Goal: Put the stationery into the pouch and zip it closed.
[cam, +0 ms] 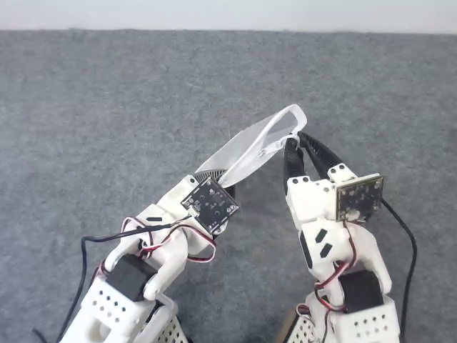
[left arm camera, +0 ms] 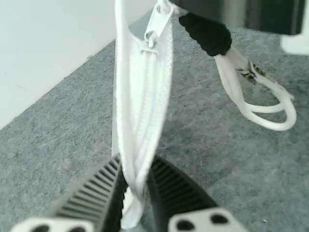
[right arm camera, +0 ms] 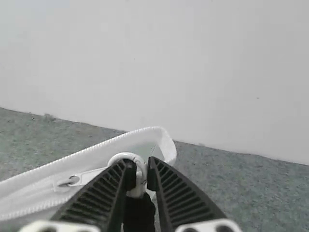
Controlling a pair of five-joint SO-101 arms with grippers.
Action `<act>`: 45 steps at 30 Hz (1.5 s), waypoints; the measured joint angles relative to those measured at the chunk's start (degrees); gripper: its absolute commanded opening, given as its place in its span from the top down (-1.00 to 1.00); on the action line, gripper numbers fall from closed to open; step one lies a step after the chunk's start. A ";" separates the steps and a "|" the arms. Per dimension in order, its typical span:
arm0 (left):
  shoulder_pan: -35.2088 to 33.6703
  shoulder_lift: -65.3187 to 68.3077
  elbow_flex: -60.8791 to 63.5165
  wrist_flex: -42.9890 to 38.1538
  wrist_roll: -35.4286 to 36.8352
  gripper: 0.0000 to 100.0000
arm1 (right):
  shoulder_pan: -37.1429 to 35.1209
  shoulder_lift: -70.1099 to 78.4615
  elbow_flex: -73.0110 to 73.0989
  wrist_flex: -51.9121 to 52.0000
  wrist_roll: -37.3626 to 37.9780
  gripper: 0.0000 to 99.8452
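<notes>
As it is held above the tabletop (cam: 107, 107), pouch (cam: 246, 153): stretched between both claws.
Left claw (left arm camera: 136, 169): clamped on pouch's near-left end.
Right claw (right arm camera: 140, 166): pinched on zipper pull (right arm camera: 120, 158).

Table (cam: 107, 107): surface of grey, felt-like carpet with a fine speckled nap. Far edge meets a white wall (cam: 214, 13). At the near edge, left arm base (cam: 107, 307) and right arm base (cam: 364, 321), both white and perforated. Thin black cable (cam: 80, 268) beside the left one.

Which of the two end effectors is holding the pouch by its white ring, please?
The right end effector: it pinches the white ring, while the left end effector clamps the pouch itself at its other end.
</notes>
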 measured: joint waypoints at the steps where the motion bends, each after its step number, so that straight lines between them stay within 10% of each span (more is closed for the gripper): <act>1: 0.00 0.00 0.00 0.00 0.00 0.99 | 0.00 1.05 -0.18 -0.35 0.00 0.99; 45: 0.00 0.00 0.00 -0.09 0.00 0.99 | 15.74 32.26 -12.92 -11.78 -11.87 0.99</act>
